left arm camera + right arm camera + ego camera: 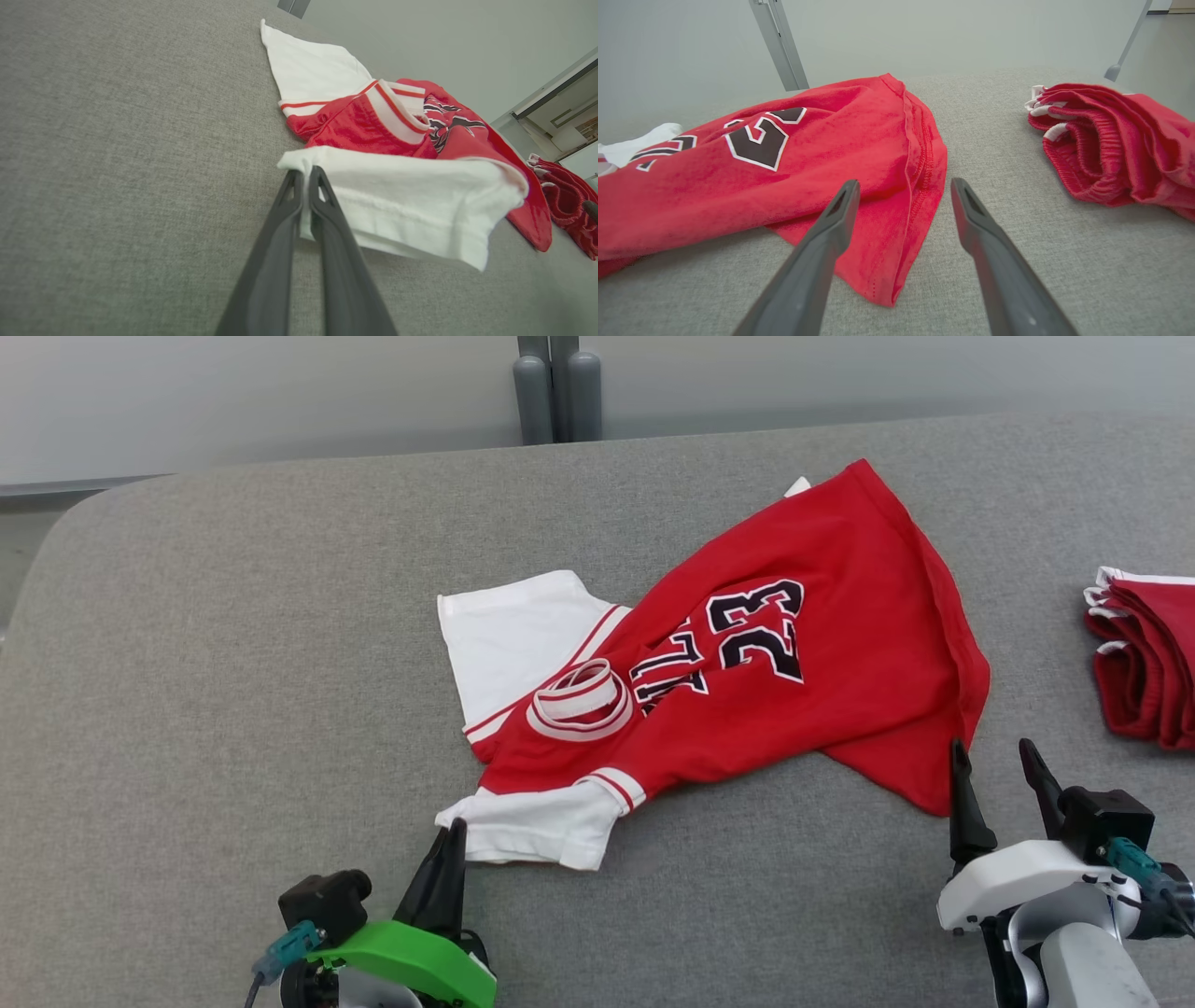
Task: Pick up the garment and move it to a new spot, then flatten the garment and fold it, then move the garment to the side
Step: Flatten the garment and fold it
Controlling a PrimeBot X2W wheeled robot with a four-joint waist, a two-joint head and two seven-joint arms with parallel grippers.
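Observation:
The garment (822, 653) is a red jersey with white sleeves and the number 23, lying crumpled and slanted on the grey padded surface (233, 663). My left gripper (455, 831) is at the near white sleeve's corner. In the left wrist view the left gripper (306, 172) is shut on the edge of that white sleeve (411, 200), with cloth pinched between the fingertips. My right gripper (991, 749) stands open at the jersey's near right hem. In the right wrist view, the right gripper (904, 184) has one finger over the red hem (896, 233) and the other over bare surface.
A folded pile of red cloth with white trim (1153, 653) lies at the right edge, close to my right gripper, and is also seen as the red pile (1111, 149). Grey posts (557, 387) stand behind the surface's far edge. Bare grey padding spreads to the left.

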